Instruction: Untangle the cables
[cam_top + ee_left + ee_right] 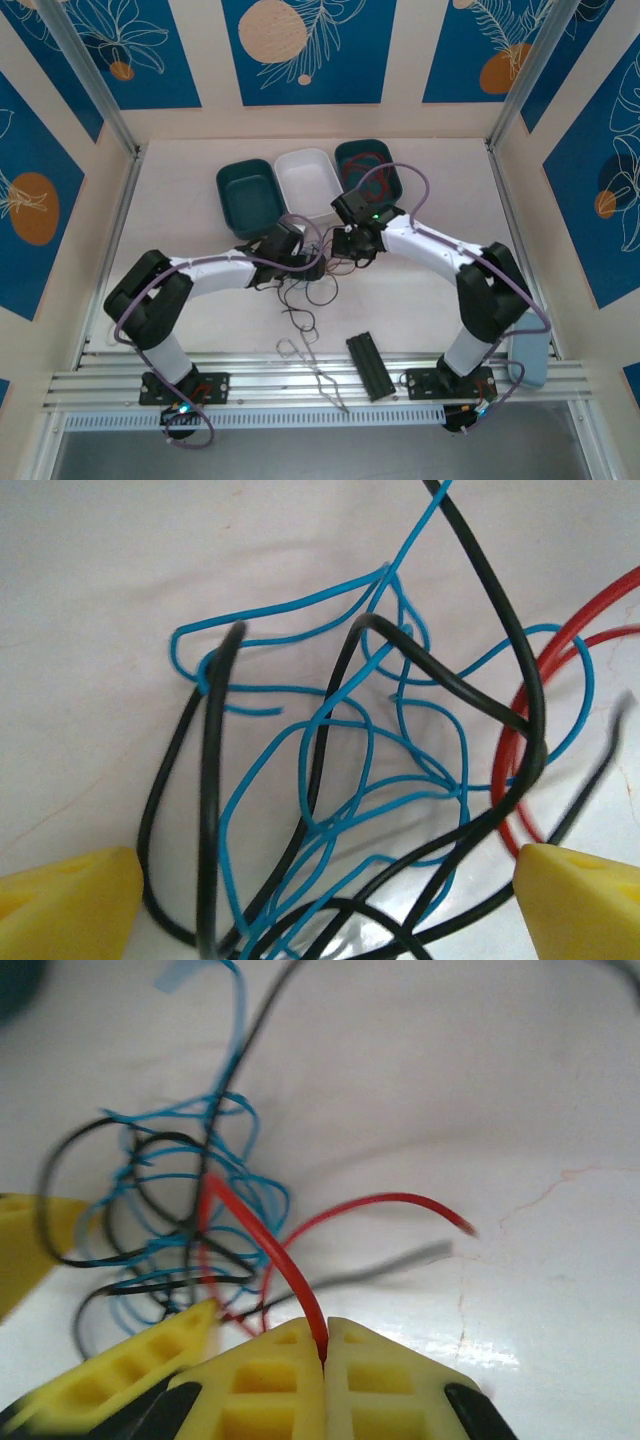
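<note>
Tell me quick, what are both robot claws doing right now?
Left gripper: open, gripping nothing.
Right gripper: shut on the red cable.

Robot lab cell — aluminium frame (300,382); blue-patterned panel walls (310,60); white tabletop (190,210)

the right gripper (325,1345) is clamped at the near edge on a red cable (283,1260), which arcs far-left into a knot of blue cable (241,1020) and black cable (150,1285) on the white table (480,1090). the left gripper (135,1255), spread wide, flanks the knot's left side.
</note>
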Robot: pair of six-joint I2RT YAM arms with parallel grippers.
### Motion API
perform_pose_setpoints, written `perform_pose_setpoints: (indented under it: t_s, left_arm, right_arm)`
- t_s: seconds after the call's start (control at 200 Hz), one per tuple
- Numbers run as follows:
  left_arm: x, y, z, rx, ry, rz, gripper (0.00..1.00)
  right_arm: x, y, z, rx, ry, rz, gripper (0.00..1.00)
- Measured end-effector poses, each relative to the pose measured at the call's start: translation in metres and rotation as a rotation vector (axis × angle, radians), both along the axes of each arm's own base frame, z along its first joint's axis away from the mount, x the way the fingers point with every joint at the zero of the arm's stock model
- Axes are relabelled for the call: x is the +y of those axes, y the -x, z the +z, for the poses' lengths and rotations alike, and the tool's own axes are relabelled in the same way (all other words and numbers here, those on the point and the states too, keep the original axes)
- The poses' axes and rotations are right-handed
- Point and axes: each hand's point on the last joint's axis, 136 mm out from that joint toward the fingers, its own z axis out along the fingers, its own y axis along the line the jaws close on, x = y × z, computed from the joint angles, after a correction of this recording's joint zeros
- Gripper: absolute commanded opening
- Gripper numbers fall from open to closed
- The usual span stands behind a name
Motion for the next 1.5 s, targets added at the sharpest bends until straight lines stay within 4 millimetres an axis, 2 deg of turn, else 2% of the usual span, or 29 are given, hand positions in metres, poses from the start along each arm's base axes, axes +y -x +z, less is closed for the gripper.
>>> perform_pose_setpoints:
  t_s: [0.12,0.44,0.68,1.0,1.205,1.345,1.496]
  left_arm:
    - [-0.001,-0.001,-0.007,0.01,-0.017,0.0,0.76]
    - [0.003,0.001,-0.014,0.025,-0.044,0.01,0.43]
    - [0.008,0.005,-0.021,0.035,-0.059,0.008,0.36]
    - [0.011,0.004,-0.023,0.021,-0.067,0.018,0.31]
    - [0.011,0.004,-0.023,0.02,-0.068,0.02,0.32]
    - [0.011,0.004,-0.023,0.019,-0.067,0.02,0.38]
    - [0.008,0.005,-0.02,0.018,-0.055,0.01,0.49]
  right_arm:
    - [0.001,0.002,0.031,-0.082,-0.029,0.015,0.0]
    - [-0.005,0.004,0.088,-0.209,-0.065,0.027,0.0]
    - [-0.016,0.003,0.13,-0.305,-0.073,0.015,0.0]
    - [-0.045,0.005,0.179,-0.417,-0.072,-0.03,0.0]
    - [-0.073,0.006,0.223,-0.526,-0.083,-0.081,0.0]
    - [-0.093,0.001,0.248,-0.589,-0.09,-0.128,0.0]
    - [-0.114,-0.015,0.253,-0.59,-0.084,-0.187,0.0]
